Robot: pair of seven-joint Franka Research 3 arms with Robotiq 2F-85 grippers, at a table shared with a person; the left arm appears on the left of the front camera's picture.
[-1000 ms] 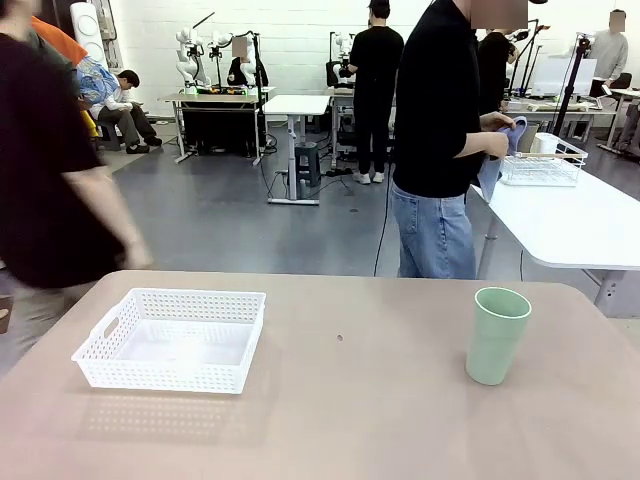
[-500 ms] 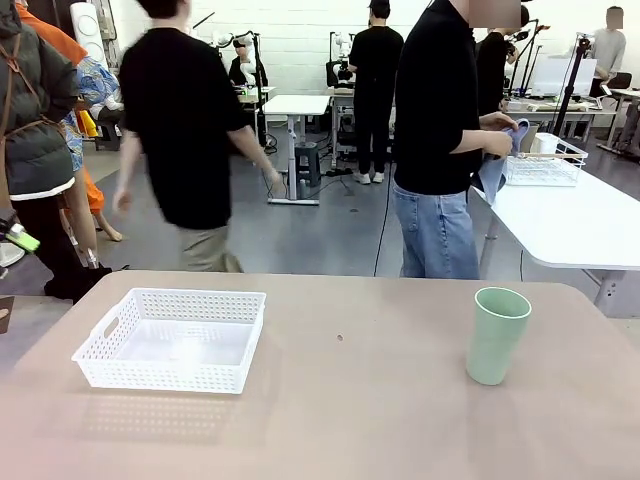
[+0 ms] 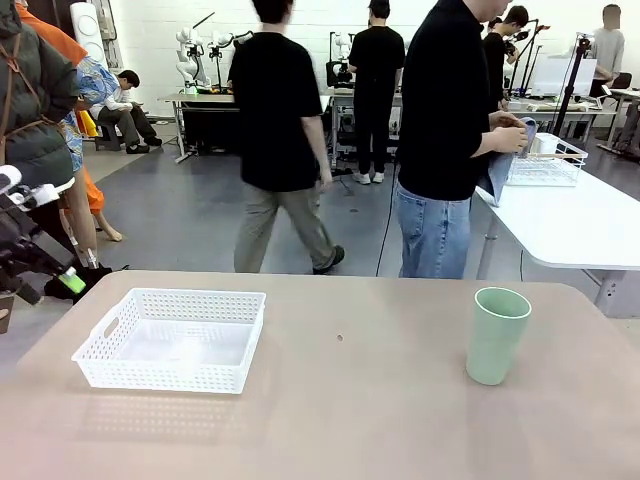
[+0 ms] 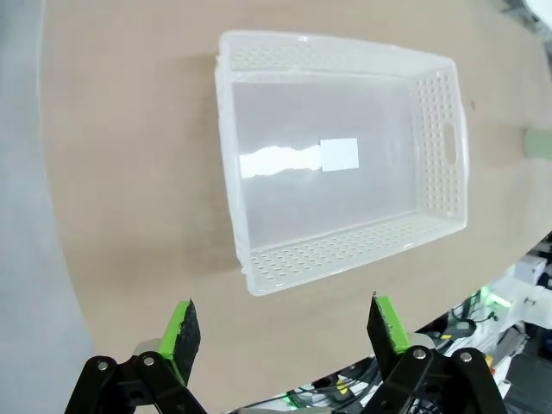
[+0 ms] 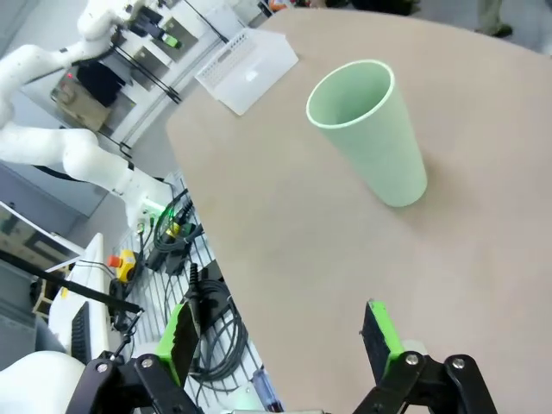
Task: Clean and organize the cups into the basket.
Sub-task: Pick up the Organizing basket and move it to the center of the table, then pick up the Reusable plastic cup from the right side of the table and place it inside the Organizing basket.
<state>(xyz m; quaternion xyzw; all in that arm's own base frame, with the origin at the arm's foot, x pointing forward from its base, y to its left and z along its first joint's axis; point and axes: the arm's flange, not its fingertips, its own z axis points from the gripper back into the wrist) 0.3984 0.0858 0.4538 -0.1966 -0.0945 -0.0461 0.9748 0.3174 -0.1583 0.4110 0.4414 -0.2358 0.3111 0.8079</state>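
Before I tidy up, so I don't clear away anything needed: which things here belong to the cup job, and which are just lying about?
Belongs to the job:
mint green cup, upright on the right of the table
white lattice basket, empty, on the left

Just lying about:
wire rack on the far white table
small dark speck mid-table

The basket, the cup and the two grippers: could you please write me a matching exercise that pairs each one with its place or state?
Things:
1. basket
2. cup
3. left gripper
4. right gripper

Places and states:
A. open, looking down at the cup
B. empty, on the left part of the table
C. upright, on the table's right part
D. open, looking down at the basket

Pairs: 1-B, 2-C, 3-D, 4-A
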